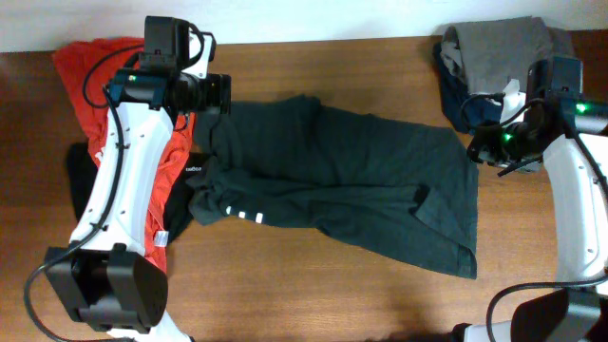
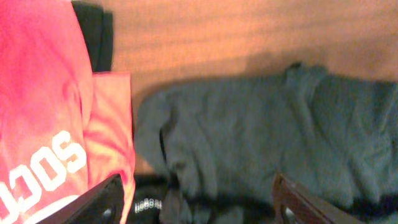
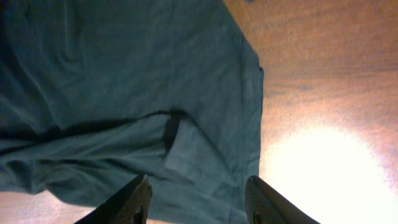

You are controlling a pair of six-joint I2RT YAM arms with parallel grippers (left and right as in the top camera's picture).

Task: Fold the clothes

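A wooden table (image 1: pixel 332 285) seen from above, with a dark T-shirt (image 1: pixel 342 171) lying crumpled and partly spread across its middle, one sleeve reaching toward the lower right and small white marks showing on a fold near its lower left edge. To the left lies a red garment (image 1: pixel 85 66) with large white printed letters, resting partly on top of a black garment (image 1: pixel 81 176) that peeks out beneath it. At the far right corner a grey garment (image 1: pixel 503 43) sits bunched on a navy garment (image 1: pixel 456 95), well apart from the T-shirt. The left gripper (image 1: pixel 215 93) hangs over the T-shirt's upper left edge, just beside the red garment; in the left wrist view its fingers (image 2: pixel 106 199) are spread wide with nothing between them, the dark T-shirt (image 2: pixel 280 137) rumpled below and the red garment (image 2: pixel 50 124) filling the left side. The right gripper (image 1: pixel 483 147) hangs at the T-shirt's right edge - in the right wrist view its fingers (image 3: pixel 132 200) are likewise spread apart and empty, above the dark T-shirt (image 3: pixel 124 74) where a sleeve folds over, with bare wooden table (image 3: pixel 323 74) and a bright patch of glare to the right
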